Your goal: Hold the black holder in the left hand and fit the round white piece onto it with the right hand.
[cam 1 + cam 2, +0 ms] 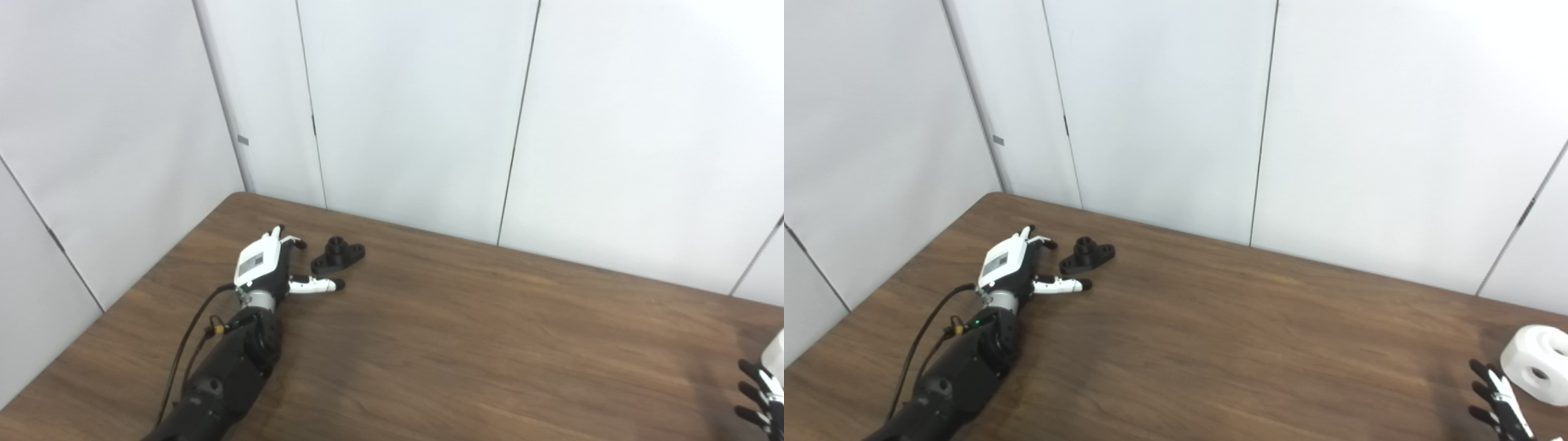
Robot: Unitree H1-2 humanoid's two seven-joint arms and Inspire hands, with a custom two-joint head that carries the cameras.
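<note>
Left hand point(269, 266) lying spread beside black holder point(338, 255); right hand point(1497, 398) showing spread fingertips; white piece point(1536, 364) cut off by the right edge in both eye views.

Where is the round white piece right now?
The round white piece sits on the table at the far right edge of the right eye view, just beyond the right robot hand.
</note>
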